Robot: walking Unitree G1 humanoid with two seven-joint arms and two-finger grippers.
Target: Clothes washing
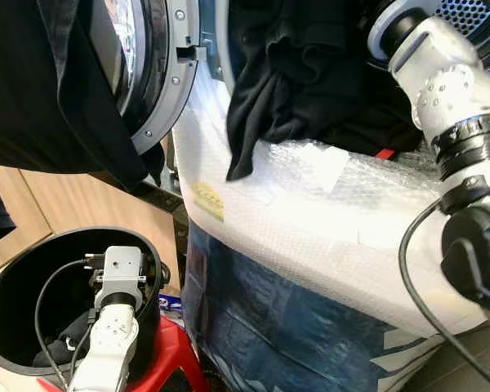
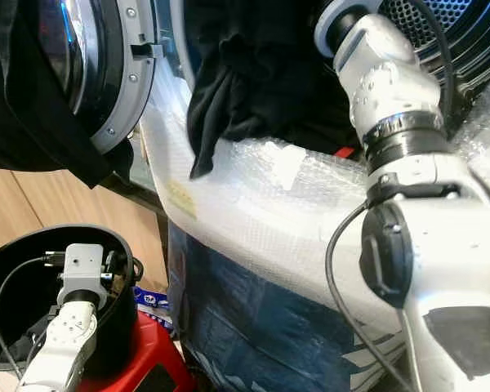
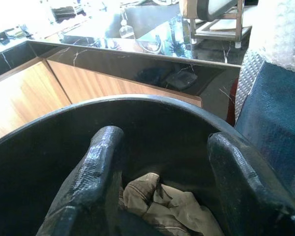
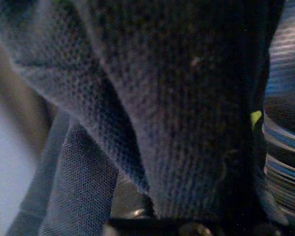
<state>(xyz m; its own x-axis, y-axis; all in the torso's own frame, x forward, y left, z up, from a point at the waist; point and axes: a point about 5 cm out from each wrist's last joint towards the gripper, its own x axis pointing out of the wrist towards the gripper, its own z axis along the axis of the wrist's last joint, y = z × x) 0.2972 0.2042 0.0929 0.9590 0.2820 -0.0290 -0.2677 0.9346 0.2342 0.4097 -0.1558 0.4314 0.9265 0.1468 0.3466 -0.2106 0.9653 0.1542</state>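
A bundle of black clothes (image 1: 310,73) spills out of the washing machine's drum opening and hangs over its bubble-wrapped front (image 1: 310,212). My right arm (image 1: 449,90) reaches up into that opening; its wrist view is pressed against dark knit fabric (image 4: 187,98), which hides the fingers. Low at the left, my left arm (image 1: 118,278) dips into a black bucket (image 1: 8,278). There my left gripper (image 3: 164,140) stands open just above a crumpled beige cloth (image 3: 162,201) on the bucket's bottom, with nothing between its fingers.
The round washer door (image 1: 159,73) stands open at the upper left, and a large black garment (image 1: 49,82) hangs in front of it. A red stool (image 1: 175,359) carries the bucket. Blue wrapping (image 1: 294,327) covers the machine's lower front. Wooden cabinets stand to the left.
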